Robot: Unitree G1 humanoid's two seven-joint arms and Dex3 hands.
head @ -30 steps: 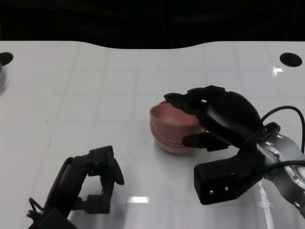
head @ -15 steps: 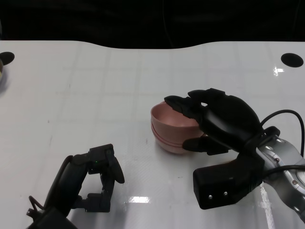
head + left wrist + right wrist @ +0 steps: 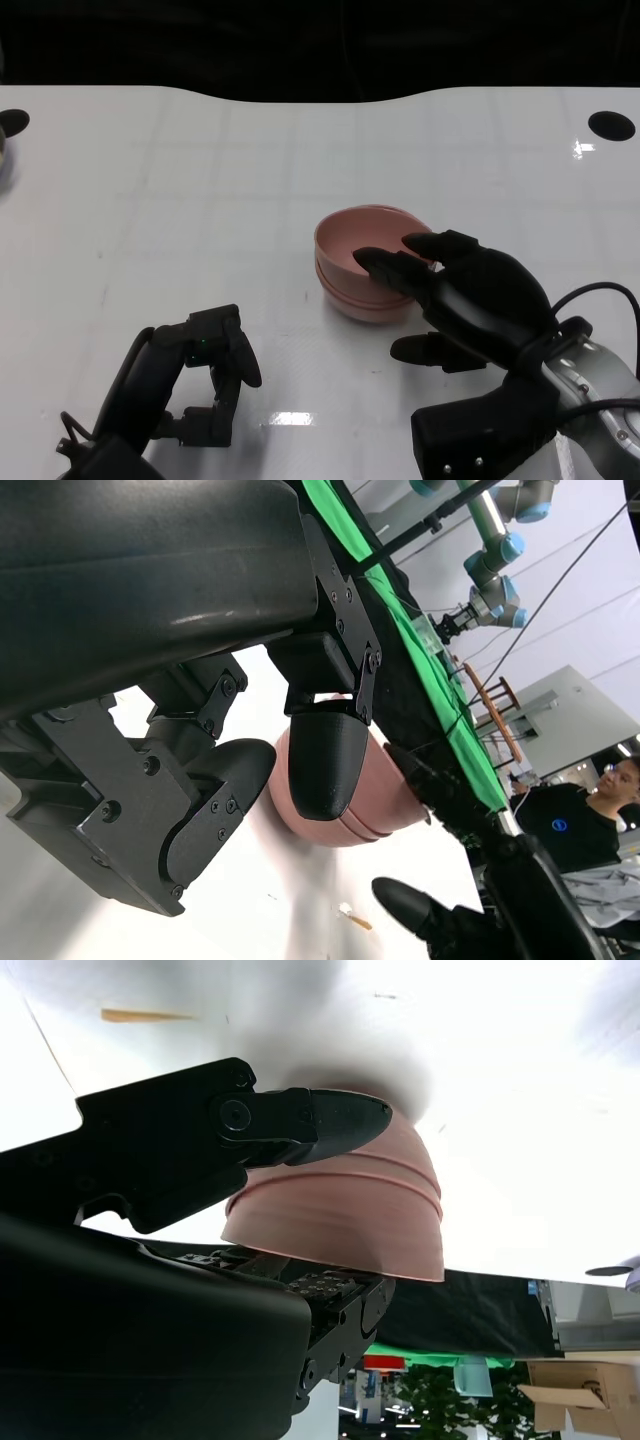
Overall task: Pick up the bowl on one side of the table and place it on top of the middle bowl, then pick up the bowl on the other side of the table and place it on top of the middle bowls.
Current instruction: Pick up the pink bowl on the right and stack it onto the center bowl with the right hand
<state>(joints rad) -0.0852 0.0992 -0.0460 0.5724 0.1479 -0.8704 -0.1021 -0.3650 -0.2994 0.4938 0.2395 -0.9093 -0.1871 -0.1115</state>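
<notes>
Head view, nearest first: the left hand [image 3: 205, 385] hovers low over the table [image 3: 200, 180], fingers curled in on nothing. The right hand [image 3: 465, 300] lies just in front of the pink bowls [image 3: 365, 262], fingers spread, fingertips over the near rim, with no grip showing on it. The right wrist view shows one finger [image 3: 300, 1120] close against the stack's outer wall [image 3: 340, 1210], but contact cannot be told; ridges there suggest three nested bowls. The stack stands upright near the table's middle.

By this look the stacking seems done, and the risk lies in the withdrawal. A fingertip catching the rim as the hand pulls away could tip the top bowl or drag the whole stack across the glossy surface; a thumb brushing the wall could skew the nesting.

The table is white and shiny, faintly gridded, with glare patches, a dark hole [image 3: 610, 124] at its far right and another at the far left edge. Beyond it, black. The left wrist view shows green cloth [image 3: 410, 630], other robot arms [image 3: 490, 575], and a seated person [image 3: 585, 820].
</notes>
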